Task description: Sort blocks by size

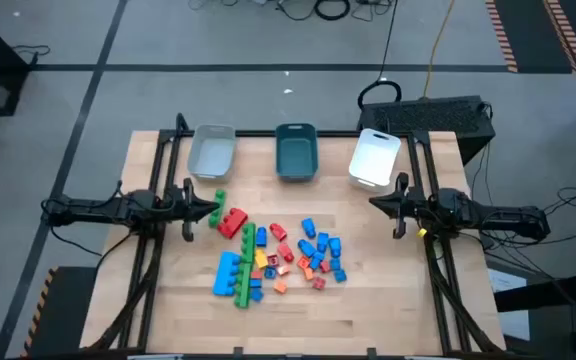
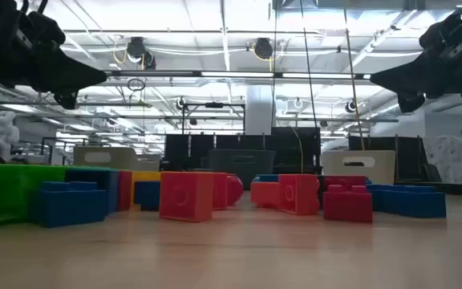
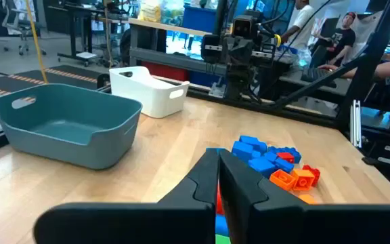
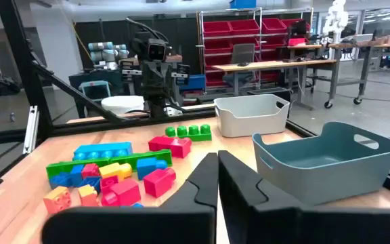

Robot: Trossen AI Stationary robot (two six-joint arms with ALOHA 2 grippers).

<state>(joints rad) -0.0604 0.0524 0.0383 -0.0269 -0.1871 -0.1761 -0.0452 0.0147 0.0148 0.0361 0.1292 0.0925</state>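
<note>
Plastic blocks (image 1: pixel 278 255) lay loose in a heap on the wooden worktop (image 1: pixel 388 300), about midway between its left and right edges and nearer the front edge than the back, with nothing yet in the three trays along the back edge. They looked rigid, light and smooth-sided, so I judged they would not deform under a pinch but could skid on the wood or twist out if caught by a corner; a hold across two flat opposite sides, square to the studs, seemed safest.

At the left of the heap a small green block (image 1: pixel 218 198) and a red block (image 1: pixel 231 222) sat apart from the rest, close to the left end effector (image 1: pixel 211 212), which hung over the worktop with its fingers pressed together and nothing between them. Next came the long green bar (image 1: pixel 245 265), its long axis running roughly front to back, with a blue bar (image 1: pixel 227 272) beside it lying much the same way; these would want gripping across the narrow width near the middle, to stay balanced. Farther right, small blue, red and orange cubes were scattered at mixed angles, several touching.

Over the right edge the right end effector (image 1: pixel 378 203) waited, likewise closed and empty.
</note>
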